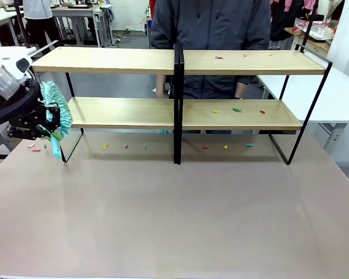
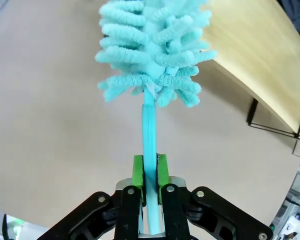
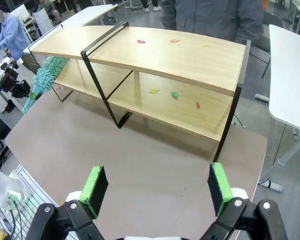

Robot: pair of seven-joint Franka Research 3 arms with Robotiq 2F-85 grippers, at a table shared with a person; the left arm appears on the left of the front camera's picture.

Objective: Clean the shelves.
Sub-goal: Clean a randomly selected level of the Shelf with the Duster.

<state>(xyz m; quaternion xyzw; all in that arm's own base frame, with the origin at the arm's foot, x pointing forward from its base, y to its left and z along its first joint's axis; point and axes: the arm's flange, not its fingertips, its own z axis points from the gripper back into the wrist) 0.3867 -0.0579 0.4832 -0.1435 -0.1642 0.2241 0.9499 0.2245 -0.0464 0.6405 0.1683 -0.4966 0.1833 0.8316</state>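
The shelves (image 1: 122, 61) are a two-tier light-wood rack on a black frame, standing across the far half of the table. Small coloured scraps (image 1: 237, 109) lie on the right halves of both boards. My left gripper (image 1: 52, 120) hovers off the rack's left end, shut on the teal handle (image 2: 149, 130) of a fluffy teal duster (image 2: 152, 45). The duster head (image 1: 56, 102) is beside the lower board's left end. In the right wrist view my right gripper (image 3: 158, 186) is open and holds nothing, above the table in front of the shelves (image 3: 190, 55).
More scraps (image 1: 126, 146) lie on the brownish tabletop (image 1: 174, 215) under the rack and near its left foot. A person in a dark jacket (image 1: 215, 23) stands behind the shelves. A white table (image 1: 337, 93) adjoins at the right.
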